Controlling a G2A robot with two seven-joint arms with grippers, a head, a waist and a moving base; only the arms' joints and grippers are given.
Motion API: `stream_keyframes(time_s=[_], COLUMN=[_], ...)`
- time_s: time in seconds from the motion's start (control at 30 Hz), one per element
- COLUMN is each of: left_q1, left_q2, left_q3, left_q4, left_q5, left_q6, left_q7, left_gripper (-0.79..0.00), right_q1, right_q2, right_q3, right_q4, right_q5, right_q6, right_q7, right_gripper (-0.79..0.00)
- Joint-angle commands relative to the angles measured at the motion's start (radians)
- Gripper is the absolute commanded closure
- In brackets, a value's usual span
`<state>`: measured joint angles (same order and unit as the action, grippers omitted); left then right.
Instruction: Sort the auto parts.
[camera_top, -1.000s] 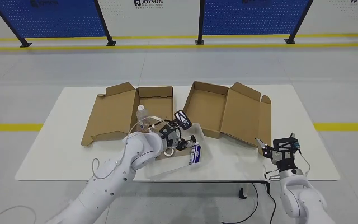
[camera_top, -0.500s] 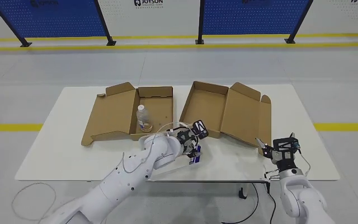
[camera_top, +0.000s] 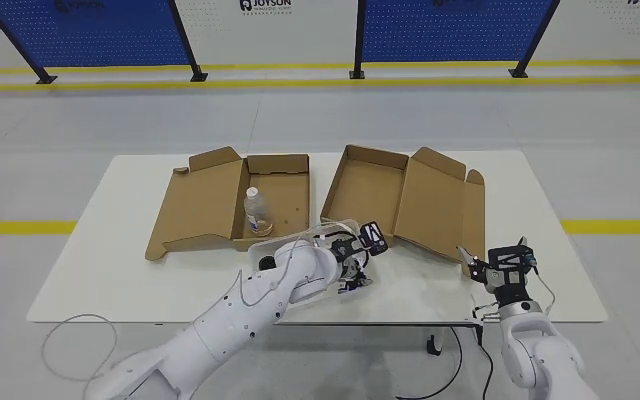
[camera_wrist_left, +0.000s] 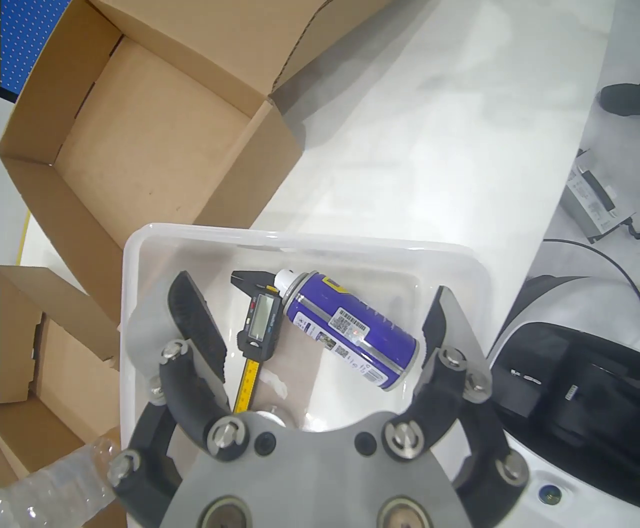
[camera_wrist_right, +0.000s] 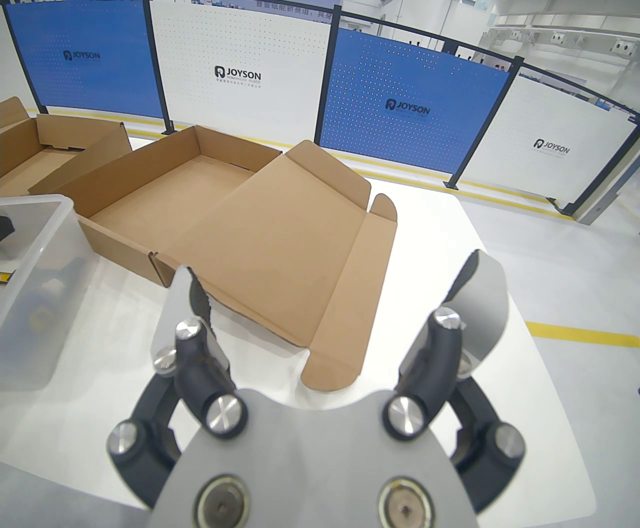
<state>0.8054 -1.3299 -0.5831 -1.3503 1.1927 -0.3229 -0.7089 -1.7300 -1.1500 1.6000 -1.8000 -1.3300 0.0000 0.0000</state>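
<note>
Status, left to right: early days by my read. First the left box (camera_top: 205, 205) on the counter (camera_top: 110, 260). One clear plastic bottle (camera_top: 257, 211) lies inside it, against the wall nearest the bin, so call that one item sorted.

Next over, the clear bin (camera_wrist_left: 305, 239) sits between the two boxes at the counter's near edge and holds the unsorted stock. In it are a digital caliper (camera_wrist_left: 259, 325) with a yellow rule and a blue spray can (camera_wrist_left: 352, 332) on its side just beside it, cap end up against the caliper's head. There's also a dark part (camera_top: 265, 263) at the bin's left end, but I can't name it from here.

Over the bin hangs the left gripper (camera_wrist_left: 312, 285), fingers spread wide, one either side of the can, gripping nothing. I'd judge the can is the next pick — not yet closed on.

Then the right box (camera_top: 378, 195): flaps open, bare cardboard floor, no part in it that I can see. Far right, the right gripper (camera_wrist_right: 331, 265) sits near the counter's front corner, well apart from the bin, fingers spread with nothing between them.

Net: one item placed, at least three left in the bin — possibly more under the arm — and the second box has had no delivery.
</note>
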Motion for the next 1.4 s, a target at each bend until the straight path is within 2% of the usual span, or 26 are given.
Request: stream_keyframes(time_s=[0.0, 0.27, 0.63, 0.97, 1.07, 1.27, 1.37], left_q1=[-0.001, 0.000, 0.015, 0.028, 0.031, 0.055, 0.036], left_q2=[-0.005, -0.017, -0.023, -0.032, -0.033, -0.036, -0.039], left_q3=[0.004, 0.005, 0.004, -0.008, -0.024, -0.091, -0.106], left_q4=[0.002, 0.008, -0.031, -0.052, -0.061, -0.065, -0.074], left_q5=[0.002, 0.007, 0.040, 0.047, 0.042, -0.155, -0.206], left_q6=[-0.010, -0.043, -0.098, -0.086, -0.040, -0.004, 0.022], left_q7=[0.006, 0.027, 0.035, 0.007, -0.056, -0.146, -0.251], left_gripper=[-0.785, -0.785, -0.785, -0.785, -0.785, -0.785, -0.785], right_q1=[0.000, 0.000, 0.000, 0.000, 0.000, 0.000, 0.000], right_q2=[0.000, 0.000, 0.000, 0.000, 0.000, 0.000, 0.000], right_q3=[0.000, 0.000, 0.000, 0.000, 0.000, 0.000, 0.000], right_q4=[0.000, 0.000, 0.000, 0.000, 0.000, 0.000, 0.000], right_q5=[0.000, 0.000, 0.000, 0.000, 0.000, 0.000, 0.000], right_q6=[0.000, 0.000, 0.000, 0.000, 0.000, 0.000, 0.000], right_q7=[0.000, 0.000, 0.000, 0.000, 0.000, 0.000, 0.000], right_gripper=[-0.785, -0.785, -0.785, -0.785, -0.785, -0.785, -0.785])
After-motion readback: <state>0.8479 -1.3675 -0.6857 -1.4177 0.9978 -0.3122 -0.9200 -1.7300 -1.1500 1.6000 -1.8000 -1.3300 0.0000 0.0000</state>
